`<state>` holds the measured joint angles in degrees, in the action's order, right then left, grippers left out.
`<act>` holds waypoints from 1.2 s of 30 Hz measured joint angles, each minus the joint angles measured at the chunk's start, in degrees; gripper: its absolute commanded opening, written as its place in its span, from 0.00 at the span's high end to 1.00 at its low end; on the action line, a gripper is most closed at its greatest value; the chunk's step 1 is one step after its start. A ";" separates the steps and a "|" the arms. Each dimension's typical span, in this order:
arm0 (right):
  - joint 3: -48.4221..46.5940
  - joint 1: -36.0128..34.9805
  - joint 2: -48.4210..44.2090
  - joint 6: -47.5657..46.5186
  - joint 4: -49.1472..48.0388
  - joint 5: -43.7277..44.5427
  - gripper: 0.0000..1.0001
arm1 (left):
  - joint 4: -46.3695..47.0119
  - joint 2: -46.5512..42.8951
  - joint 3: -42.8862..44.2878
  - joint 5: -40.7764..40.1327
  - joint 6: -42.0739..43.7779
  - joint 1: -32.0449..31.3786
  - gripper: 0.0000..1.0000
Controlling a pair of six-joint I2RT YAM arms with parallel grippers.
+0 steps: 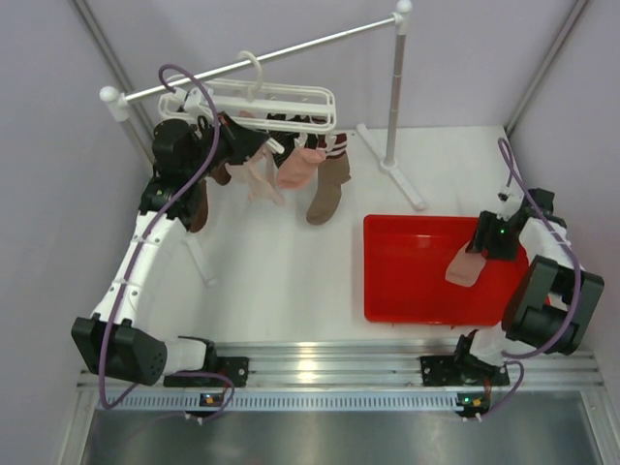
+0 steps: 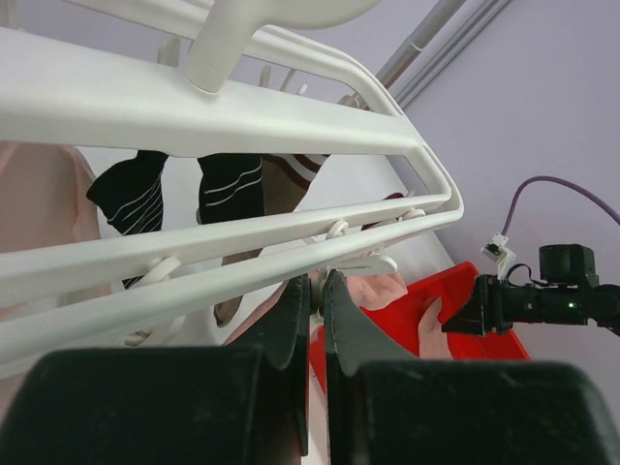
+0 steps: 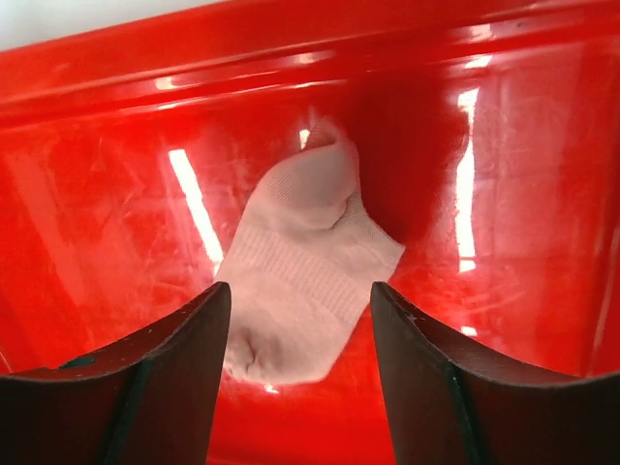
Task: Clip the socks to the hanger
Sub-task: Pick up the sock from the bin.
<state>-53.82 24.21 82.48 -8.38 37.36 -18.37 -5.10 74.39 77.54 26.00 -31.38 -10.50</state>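
The white lattice hanger (image 1: 281,97) hangs by its hook from the rail. A taupe-brown sock (image 1: 329,189) with a dark striped cuff and pale pink socks (image 1: 298,167) dangle from its clips. My left gripper (image 1: 242,145) is up at the hanger's underside. In the left wrist view it (image 2: 318,281) is shut on a small white clip (image 2: 334,288) under the hanger bars (image 2: 223,136). My right gripper (image 1: 484,244) hovers open over a pale pink sock (image 1: 465,266) in the red bin. In the right wrist view that sock (image 3: 305,262) lies between and below the spread fingers (image 3: 300,300).
The red bin (image 1: 407,281) sits at the right; its glossy floor (image 3: 116,194) fills the right wrist view. The long white rail (image 1: 291,48) rests on poles, with a pole base (image 1: 392,165) by the bin's far corner. Walls close in on both sides.
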 measured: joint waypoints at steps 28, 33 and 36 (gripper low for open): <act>-2.64 -33.94 5.11 -34.01 3.10 -0.07 1.00 | 0.00 -1.40 -1.16 -1.36 1.14 0.00 1.00; 1.33 -34.95 -1.25 -54.66 8.17 -0.17 0.66 | 0.00 -1.40 -1.16 -1.31 1.22 0.00 1.00; 5.90 -34.93 -3.67 -62.82 9.68 0.98 0.47 | 0.00 -1.40 -1.16 -1.33 1.27 0.00 1.00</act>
<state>-47.92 -10.72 78.81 -71.20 47.05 -17.39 -5.10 72.99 76.38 24.67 -30.11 -10.50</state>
